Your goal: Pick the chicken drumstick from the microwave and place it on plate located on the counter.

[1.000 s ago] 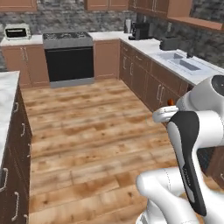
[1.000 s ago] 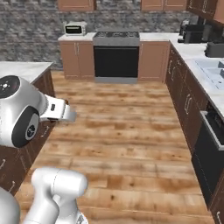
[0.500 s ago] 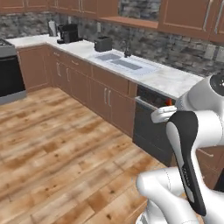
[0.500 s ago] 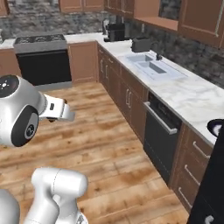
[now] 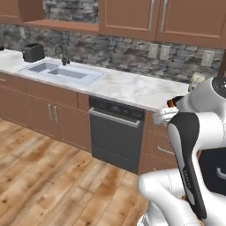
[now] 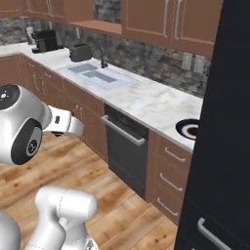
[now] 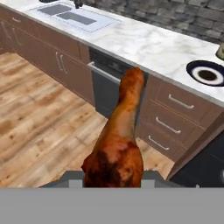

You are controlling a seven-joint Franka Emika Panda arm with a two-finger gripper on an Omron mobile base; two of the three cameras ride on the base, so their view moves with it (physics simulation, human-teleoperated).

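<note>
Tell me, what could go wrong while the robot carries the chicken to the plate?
The hand grips the chicken drumstick only at its fat end, so it might slip onto the wooden floor. The plate sits near the counter edge, so a nudge could push it off.

We can read no lettering, brand or number anywhere in this kitchen. The cabinet doors (image 5: 132, 17) and the dishwasher front (image 5: 115, 137) carry no legible label.

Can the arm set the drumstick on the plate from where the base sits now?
Probably not yet. The end effector grips the chicken drumstick over the floor, short of the counter; the plate lies farther along, unobstructed.
</note>
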